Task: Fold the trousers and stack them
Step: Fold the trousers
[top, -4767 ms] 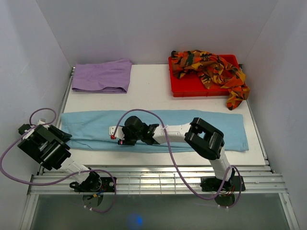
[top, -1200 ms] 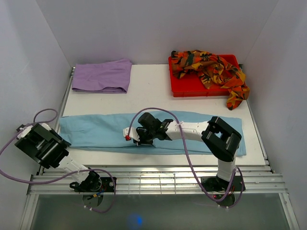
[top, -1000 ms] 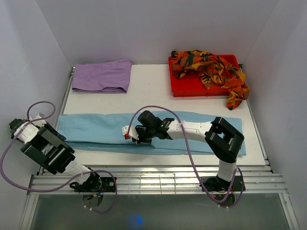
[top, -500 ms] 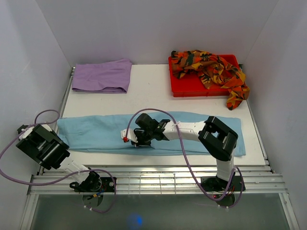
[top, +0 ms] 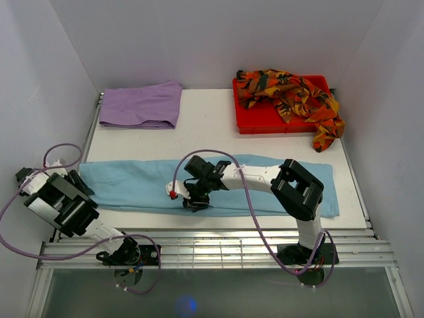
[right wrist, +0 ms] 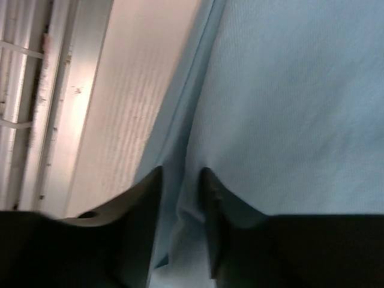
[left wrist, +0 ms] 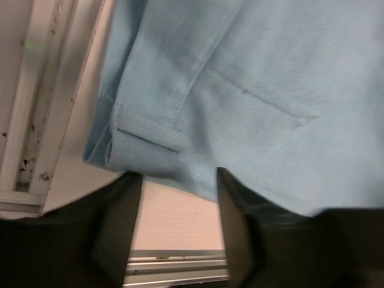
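Left wrist, left end effector [left wrist: 178, 183] released at blue trousers [left wrist: 270, 90] hem, right end effector [right wrist: 180, 175] astride near edge, grip unclear.

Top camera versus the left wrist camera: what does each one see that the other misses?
Only the top view shows the lilac trousers and the patterned trousers spilling over the red tray. Only the left wrist view shows the stitched seams and a hem up close. Both show the light blue trousers on the table.
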Action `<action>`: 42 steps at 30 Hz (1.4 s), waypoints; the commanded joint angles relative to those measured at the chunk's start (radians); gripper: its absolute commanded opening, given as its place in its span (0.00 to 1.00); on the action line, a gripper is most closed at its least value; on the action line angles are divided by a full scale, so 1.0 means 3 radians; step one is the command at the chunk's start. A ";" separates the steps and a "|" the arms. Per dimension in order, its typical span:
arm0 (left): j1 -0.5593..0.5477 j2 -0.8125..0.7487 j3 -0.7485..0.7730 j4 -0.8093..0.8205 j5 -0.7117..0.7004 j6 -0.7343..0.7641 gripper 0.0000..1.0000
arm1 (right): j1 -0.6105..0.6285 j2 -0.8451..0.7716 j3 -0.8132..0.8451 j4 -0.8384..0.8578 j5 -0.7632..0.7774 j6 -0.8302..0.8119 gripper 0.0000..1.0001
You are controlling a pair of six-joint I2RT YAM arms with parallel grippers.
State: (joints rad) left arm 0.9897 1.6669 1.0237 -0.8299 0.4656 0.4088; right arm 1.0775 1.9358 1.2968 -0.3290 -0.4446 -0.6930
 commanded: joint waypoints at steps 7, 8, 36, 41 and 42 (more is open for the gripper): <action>-0.0276 -0.0928 0.0709 -0.0721 0.1383 0.1015 0.83 | -0.0089 -0.0240 0.0356 -0.0616 -0.0538 0.0197 0.62; -0.0353 -0.0954 0.0699 -0.0741 0.1515 0.1076 0.83 | -0.0119 -0.0321 0.0396 -0.0611 -0.0538 0.0254 0.62; -0.3656 -0.1732 -0.1198 0.0214 0.1010 0.1905 0.51 | -0.0488 -0.1176 -0.1475 0.0314 0.0725 0.0485 0.37; -0.3821 -0.1609 -0.1203 0.0276 0.0877 0.2027 0.51 | -0.0519 -0.1247 -0.1577 0.0314 0.0736 0.0413 0.34; -0.3821 -0.1604 -0.1219 0.0281 0.0852 0.2093 0.51 | -0.0519 -0.1257 -0.1622 0.0325 0.0735 0.0398 0.34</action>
State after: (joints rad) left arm -0.1474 1.1851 0.6662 -0.7937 0.7471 1.0130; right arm 0.9314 1.5921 0.8452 -0.2497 -0.2527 -0.5434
